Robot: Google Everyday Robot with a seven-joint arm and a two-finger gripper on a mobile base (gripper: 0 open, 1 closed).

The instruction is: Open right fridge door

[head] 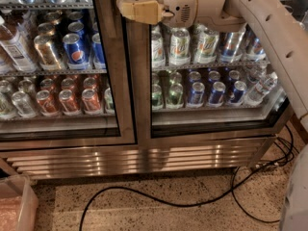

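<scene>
The right fridge door (211,105) is a glass panel in a steel frame (142,105), and it stands closed against the left door. Rows of green, white and blue cans (192,88) show behind its glass. My gripper (137,6), tan at its tip, sits at the top of the view over the door's left frame edge, where the two doors meet. My pale arm (269,28) reaches in from the right across the door's upper glass. The door's handle shows as an upright bar between my gripper's fingers.
The left glass door (53,66) holds Pepsi and orange cans. A steel vent grille (134,160) runs below both doors. A black cable (159,201) loops over the speckled floor, with more cables at the right (284,153). A translucent bin (17,206) sits bottom left.
</scene>
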